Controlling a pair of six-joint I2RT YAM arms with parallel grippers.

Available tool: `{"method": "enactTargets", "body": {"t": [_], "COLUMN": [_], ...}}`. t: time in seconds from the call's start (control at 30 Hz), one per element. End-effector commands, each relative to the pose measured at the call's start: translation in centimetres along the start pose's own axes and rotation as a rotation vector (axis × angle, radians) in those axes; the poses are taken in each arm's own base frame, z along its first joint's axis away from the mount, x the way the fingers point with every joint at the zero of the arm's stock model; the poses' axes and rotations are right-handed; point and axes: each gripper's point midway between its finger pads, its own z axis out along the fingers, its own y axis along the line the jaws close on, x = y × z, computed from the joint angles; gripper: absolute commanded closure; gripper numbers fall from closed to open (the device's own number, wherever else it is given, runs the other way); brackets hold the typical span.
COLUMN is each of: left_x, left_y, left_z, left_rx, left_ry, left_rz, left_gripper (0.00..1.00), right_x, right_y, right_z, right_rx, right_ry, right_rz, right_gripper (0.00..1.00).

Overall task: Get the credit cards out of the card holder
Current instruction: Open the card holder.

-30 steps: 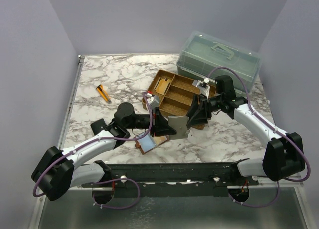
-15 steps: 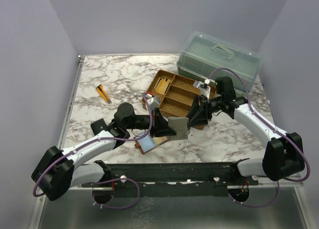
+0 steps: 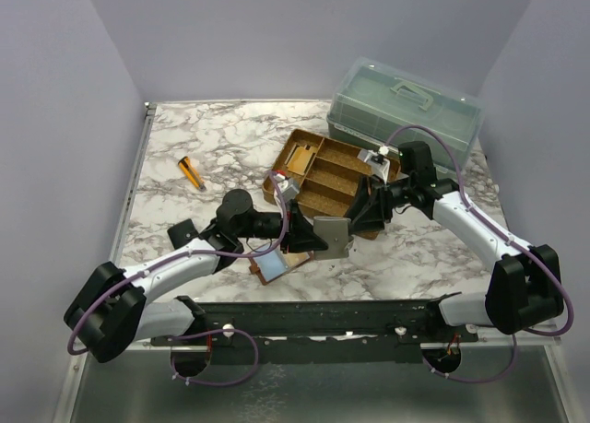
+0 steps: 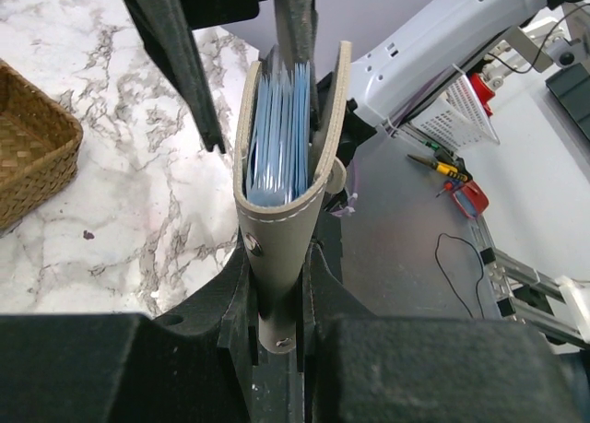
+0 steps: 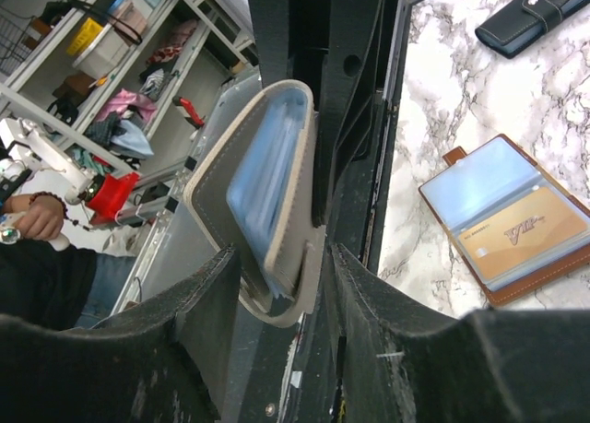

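Plainly, we see the left gripper (image 4: 277, 294) clamped almost shut on the folded spine of a grey folder (image 4: 277, 211), holding it off the marble table (image 3: 212, 137) with its blue sleeves facing away from that wrist. The right gripper (image 5: 284, 257) meets it from the far end with its 2 fingers about half spread. 1 finger (image 4: 175, 64) stands clear outside the folder's cover, and the other seems to reach in among the sleeves, though we cannot tell whether it touches them. The card holder (image 5: 512, 225) lies spread open on the table below the left gripper, a little toward that arm's base. It shows 1 blue panel and 1 tan-orange panel, and neither tool touches it. A small black case (image 5: 527, 19) lies further out beyond it, well apart from both grippers.
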Motion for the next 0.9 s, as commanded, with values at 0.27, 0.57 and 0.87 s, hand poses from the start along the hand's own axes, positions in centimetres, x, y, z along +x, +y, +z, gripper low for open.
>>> {"method": "enactTargets", "body": {"t": [0.27, 0.57, 0.87], "left_x": [-2.1, -1.6, -3.2], "left_y": [2.0, 8.0, 6.2], "left_z": [0.3, -7.1, -5.2], "left_rx": [-0.101, -0.679, -0.691], "left_ry": [-0.121, -0.338, -0.438], "left_rz": [-0.017, -0.181, -0.388], "left_gripper": [0.76, 0.09, 0.01], "right_x": [-0.3, -0.1, 1.5], "right_y": [1.4, -4.1, -8.0], "right_z": [0.7, -0.7, -0.3], "right_rx": [-0.063, 0.336, 0.692], "right_ry": [0.012, 0.096, 0.323], "right_rz": [-0.02, -0.059, -0.075], "right_gripper": [0.96, 1.0, 1.0]}}
